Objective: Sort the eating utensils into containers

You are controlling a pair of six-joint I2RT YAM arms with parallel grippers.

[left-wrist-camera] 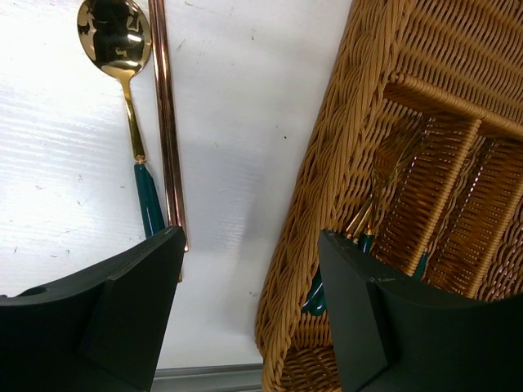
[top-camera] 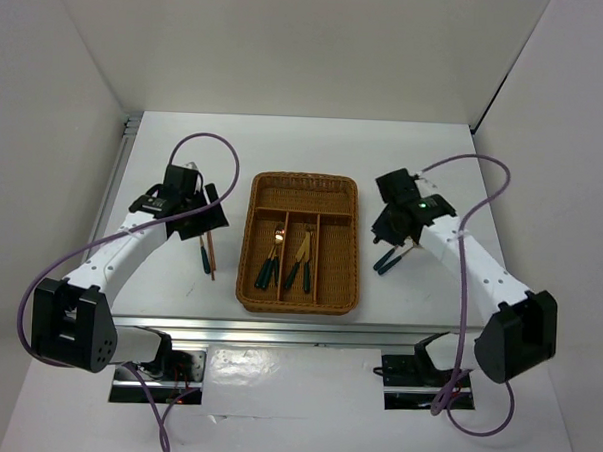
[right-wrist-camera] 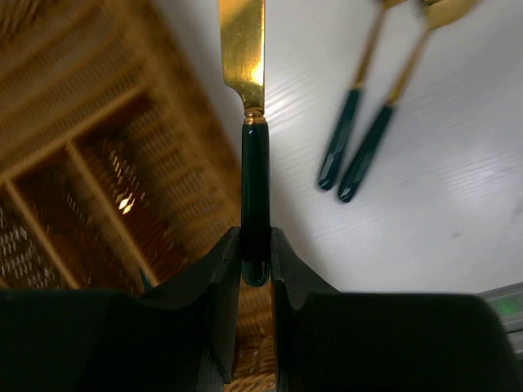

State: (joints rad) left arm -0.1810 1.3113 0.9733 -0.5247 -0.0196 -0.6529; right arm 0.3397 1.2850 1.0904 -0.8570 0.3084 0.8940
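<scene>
The woven wicker tray [top-camera: 334,287] lies mid-table. Several teal-handled, gold-headed utensils lie in its left slot [top-camera: 270,263] and middle slot [top-camera: 301,262]. My right gripper [right-wrist-camera: 255,261] is shut on the dark teal handle of a flat gold-headed utensil [right-wrist-camera: 254,175], held above the tray's right edge [right-wrist-camera: 176,114]. It is hidden in the top view [top-camera: 383,228]. Two more teal-handled utensils [right-wrist-camera: 359,143] lie on the table to its right. My left gripper [left-wrist-camera: 249,310] is open and empty beside the tray's left wall [left-wrist-camera: 327,212]. A gold spoon [left-wrist-camera: 122,57] and reddish chopsticks [left-wrist-camera: 167,122] lie beneath it.
White walls enclose the table on three sides. A metal rail [top-camera: 277,332] runs along the near edge. Purple cables [top-camera: 210,140] loop over both arms. The spoon and chopsticks [top-camera: 209,254] lie left of the tray in the top view, the two loose utensils [top-camera: 387,258] right of it.
</scene>
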